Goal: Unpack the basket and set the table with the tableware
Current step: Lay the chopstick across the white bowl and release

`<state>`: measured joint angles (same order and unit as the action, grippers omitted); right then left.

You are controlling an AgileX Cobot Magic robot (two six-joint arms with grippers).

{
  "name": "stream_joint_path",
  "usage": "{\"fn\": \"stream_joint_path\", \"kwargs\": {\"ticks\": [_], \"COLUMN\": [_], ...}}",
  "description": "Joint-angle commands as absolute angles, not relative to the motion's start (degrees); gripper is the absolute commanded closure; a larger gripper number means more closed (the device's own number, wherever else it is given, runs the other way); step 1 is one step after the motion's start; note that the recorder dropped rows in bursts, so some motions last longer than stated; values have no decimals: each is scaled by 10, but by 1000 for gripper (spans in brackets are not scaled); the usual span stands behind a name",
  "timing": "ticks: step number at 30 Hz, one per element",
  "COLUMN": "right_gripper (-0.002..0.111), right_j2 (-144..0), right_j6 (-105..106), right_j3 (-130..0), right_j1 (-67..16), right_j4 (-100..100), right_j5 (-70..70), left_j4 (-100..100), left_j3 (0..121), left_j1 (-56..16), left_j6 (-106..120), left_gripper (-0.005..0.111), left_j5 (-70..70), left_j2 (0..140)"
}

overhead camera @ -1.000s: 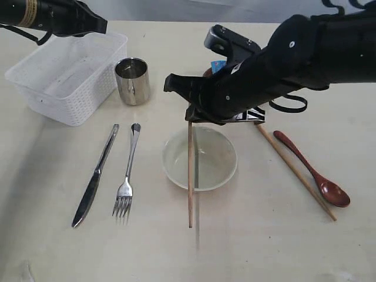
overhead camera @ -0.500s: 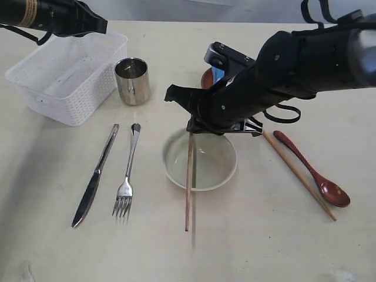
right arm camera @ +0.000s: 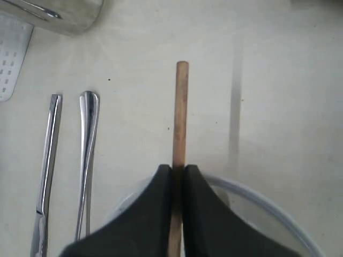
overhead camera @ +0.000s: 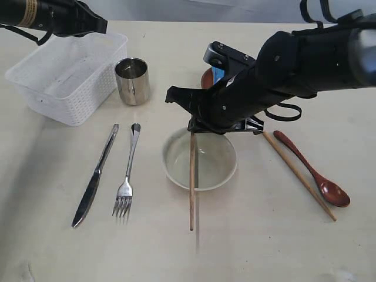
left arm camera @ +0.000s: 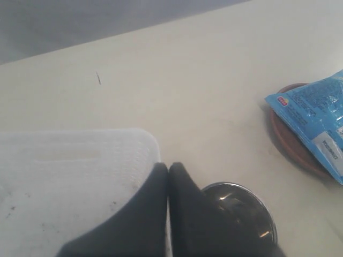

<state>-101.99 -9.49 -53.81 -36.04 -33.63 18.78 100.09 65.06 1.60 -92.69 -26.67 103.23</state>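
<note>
Right gripper (right arm camera: 178, 170) is pinched tight on one chopstick (overhead camera: 191, 182), near its far end. The free end points to 6 o'clock over the bowl (overhead camera: 234, 158) and, going by its offset shadow, looks clear of the table (overhead camera: 258, 247). Over the last second the arm sank a bit. The stick's tip wobbled left and returned, so there was no real travel and it is not yet laid down.

Taking the bowl as centre:
- Knife (overhead camera: 96, 175) and fork (overhead camera: 127, 176) lie at 9 o'clock.
- The second chopstick (overhead camera: 298, 174) and the spoon (overhead camera: 311, 170) lie at 3 o'clock.
- Likely next move: release the held stick over the bowl.
- Cup (overhead camera: 132, 80) stands at 11 o'clock, with the basket (overhead camera: 70, 103) beyond it at 10 and nothing visible inside.
- Saucer (overhead camera: 205, 78) sits at 12 o'clock under a blue packet (overhead camera: 218, 73).

Left gripper (left arm camera: 168, 168) is closed on nothing and hovers over the basket's far corner.
</note>
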Motion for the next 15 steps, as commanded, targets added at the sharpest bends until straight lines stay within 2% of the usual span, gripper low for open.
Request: {"fn": "stream_joint_path", "kwargs": {"ticks": [1, 3, 6, 8, 10, 15], "right_gripper": [107, 99, 77, 67, 64, 65], "right_j2": [-1019, -1019, -1019, -1019, -1018, -981], "right_j6": [-89, -89, -89, -89, -89, -84], "right_j3": [-539, -539, -539, -539, -539, -539], "right_j1": [-362, -362, -362, -362, -362, -362], "right_j4": [-327, -327, -327, -327, -327, -297], "right_j5": [189, 192, 198, 198, 198, 200], "left_j4": [998, 998, 998, 998, 998, 998], "left_j3": [654, 654, 654, 654, 654, 654], "left_j1": [14, 14, 14, 14, 14, 14], "left_j6": [-932, -932, -932, -932, -932, -932], "left_gripper": [106, 106, 106, 106, 106, 106], "left_j5": [-269, -269, -269, -269, -269, -269], "left_j2": [1027, 1027, 1027, 1027, 1027, 1027]}}
